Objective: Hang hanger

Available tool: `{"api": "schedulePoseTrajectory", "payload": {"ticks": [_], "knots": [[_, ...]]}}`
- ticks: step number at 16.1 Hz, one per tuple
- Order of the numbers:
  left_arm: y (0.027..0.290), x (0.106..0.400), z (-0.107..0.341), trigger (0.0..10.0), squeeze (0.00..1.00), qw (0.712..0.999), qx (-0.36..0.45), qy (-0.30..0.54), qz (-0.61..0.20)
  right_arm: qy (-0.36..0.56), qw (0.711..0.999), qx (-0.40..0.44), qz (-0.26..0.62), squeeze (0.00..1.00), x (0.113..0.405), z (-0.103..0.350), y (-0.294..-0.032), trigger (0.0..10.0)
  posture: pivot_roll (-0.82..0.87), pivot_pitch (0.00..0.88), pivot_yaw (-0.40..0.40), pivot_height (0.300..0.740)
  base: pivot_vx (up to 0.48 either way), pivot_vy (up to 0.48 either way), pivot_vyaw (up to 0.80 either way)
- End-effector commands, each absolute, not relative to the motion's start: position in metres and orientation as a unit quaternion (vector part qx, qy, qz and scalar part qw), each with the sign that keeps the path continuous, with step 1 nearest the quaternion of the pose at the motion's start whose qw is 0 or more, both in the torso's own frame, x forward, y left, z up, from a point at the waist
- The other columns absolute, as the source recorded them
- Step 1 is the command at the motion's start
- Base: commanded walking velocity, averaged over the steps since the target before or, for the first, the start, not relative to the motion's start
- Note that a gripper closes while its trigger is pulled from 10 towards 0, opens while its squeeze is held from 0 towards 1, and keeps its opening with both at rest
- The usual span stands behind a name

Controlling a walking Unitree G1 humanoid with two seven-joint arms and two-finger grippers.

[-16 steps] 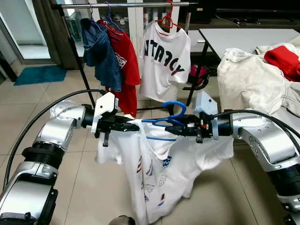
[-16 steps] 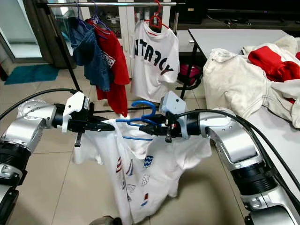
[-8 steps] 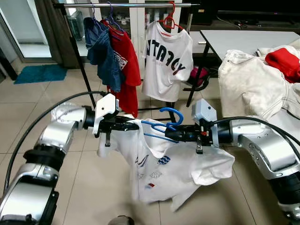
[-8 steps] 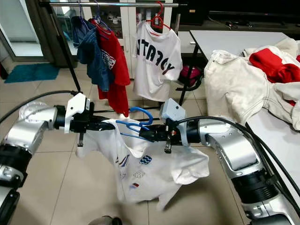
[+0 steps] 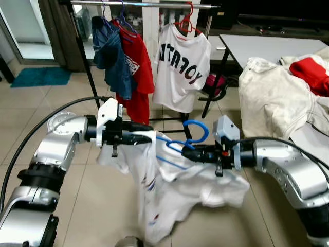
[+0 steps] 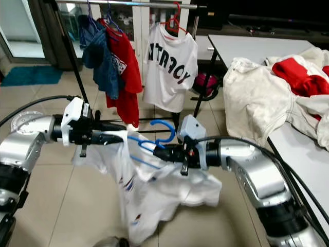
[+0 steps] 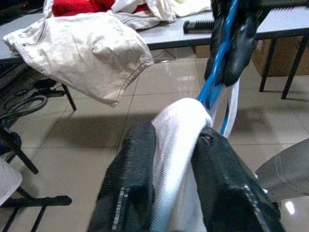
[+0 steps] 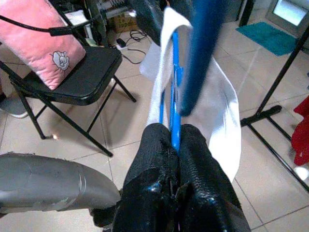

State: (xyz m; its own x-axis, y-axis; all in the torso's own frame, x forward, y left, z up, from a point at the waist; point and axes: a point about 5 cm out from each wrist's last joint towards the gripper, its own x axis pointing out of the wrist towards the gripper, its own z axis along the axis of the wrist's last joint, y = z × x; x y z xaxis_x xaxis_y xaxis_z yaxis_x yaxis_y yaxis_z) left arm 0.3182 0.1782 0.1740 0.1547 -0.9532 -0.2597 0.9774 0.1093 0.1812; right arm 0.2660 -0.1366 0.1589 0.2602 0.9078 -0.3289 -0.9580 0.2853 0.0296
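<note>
A blue plastic hanger [image 5: 189, 137] carries a white printed T-shirt [image 5: 164, 190] that droops below it between my two arms. My right gripper [image 5: 198, 153] is shut on the hanger just under its hook; the wrist view shows the blue bar [image 8: 175, 113] pinched between the black fingers. My left gripper [image 5: 140, 138] is open around the shirt's shoulder, white cloth [image 7: 179, 145] bunched between its fingers. The metal clothes rail [image 5: 149, 4] runs across the top, well beyond the hanger.
On the rail hang a denim garment [image 5: 110, 54], a red shirt [image 5: 138, 64] and a white lettered T-shirt [image 5: 182, 67] on a red hanger. The black rack legs [image 5: 212, 87] stand ahead. A table [image 5: 252, 43] with piled clothes [image 5: 280, 92] lies to the right.
The hanger and right gripper have shifted slightly right and lower in view, the left gripper slightly left and up. The shirt swung and now hangs more bunched beneath the hanger. The camera moved a little.
</note>
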Motion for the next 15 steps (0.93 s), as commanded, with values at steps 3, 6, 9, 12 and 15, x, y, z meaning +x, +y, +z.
{"api": "schedulePoseTrajectory", "payload": {"ticks": [3, 6, 9, 12, 15], "knots": [[0.156, 0.314, 0.191, 10.0, 0.0, 0.724, 0.146, -0.017, -0.674, 0.14, 0.795, -0.092, 0.584, 0.0, 0.263, 0.155, -0.132, 0.0, -0.16, 0.0, -0.026, 0.74, 0.0, 0.0, 0.0], [0.151, 0.313, 0.18, 10.0, 0.0, 0.713, 0.178, 0.001, -0.678, 0.125, 0.8, -0.091, 0.58, 0.0, 0.263, 0.156, -0.128, 0.0, -0.16, 0.0, -0.028, 0.74, 0.0, 0.0, 0.0], [0.154, 0.334, 0.193, 10.0, 0.0, 0.795, 0.154, -0.025, -0.586, 0.152, 0.834, -0.116, 0.518, 0.0, 0.275, 0.145, -0.137, 0.0, -0.16, 0.0, -0.034, 0.74, 0.0, 0.0, 0.0], [0.157, 0.344, 0.185, 10.0, 0.0, 0.879, 0.118, -0.023, -0.461, 0.132, 0.906, -0.069, 0.396, 0.0, 0.289, 0.134, -0.143, 0.0, -0.16, 0.0, -0.034, 0.74, 0.0, 0.0, 0.0], [0.16, 0.335, 0.158, 10.0, 0.0, 0.925, 0.109, 0.006, -0.364, 0.116, 0.966, 0.021, 0.228, 0.0, 0.297, 0.12, -0.152, 0.0, -0.16, 0.0, -0.028, 0.74, 0.0, 0.0, 0.0]]}}
